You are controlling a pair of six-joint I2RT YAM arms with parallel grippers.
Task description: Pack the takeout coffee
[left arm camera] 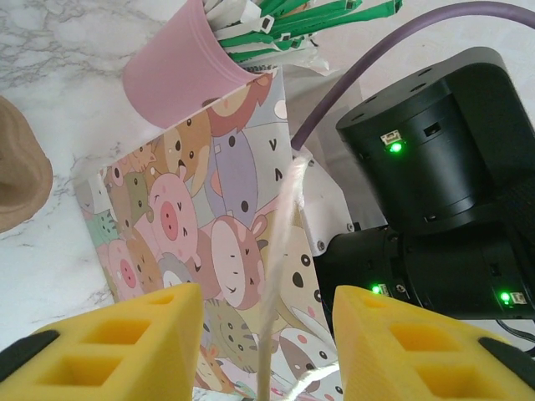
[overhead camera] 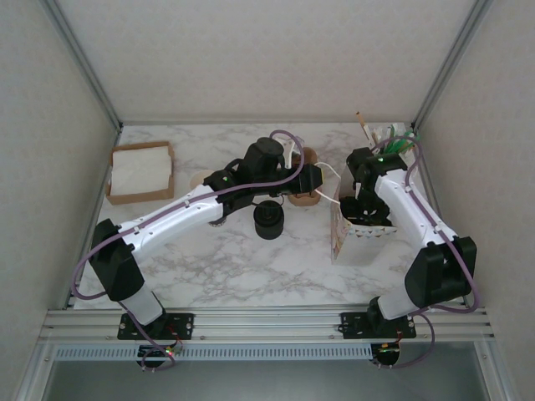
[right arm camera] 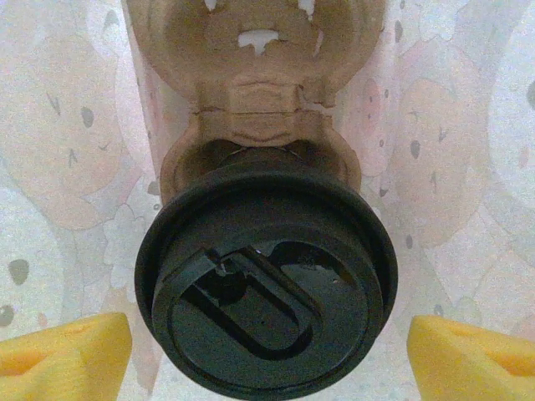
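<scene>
The takeout coffee (right arm camera: 267,284) sits inside the cartoon-print bag (left arm camera: 209,234) near the worktop's right edge. It is seated in a pulp carrier (right arm camera: 259,92), probably to ride upright. The right tool (right arm camera: 269,347) hangs over it, spread wide and clear of the lid. The left tool (left arm camera: 267,334) straddles the rope handle (left arm camera: 280,251), parted and not pinching. The right wrist view looks down on the lid; overhead you get the bag's outside.

At right of bench (overhead camera: 251,276): bag (overhead camera: 355,246), upright. Inside bag: takeout coffee (right arm camera: 267,292), seated in carrier (right arm camera: 259,92). Behind bag, at far right corner: cup of sachets (overhead camera: 389,147). At far left: box (overhead camera: 140,171). At centre, left of bag and apart: lid stack (overhead camera: 268,219).
</scene>
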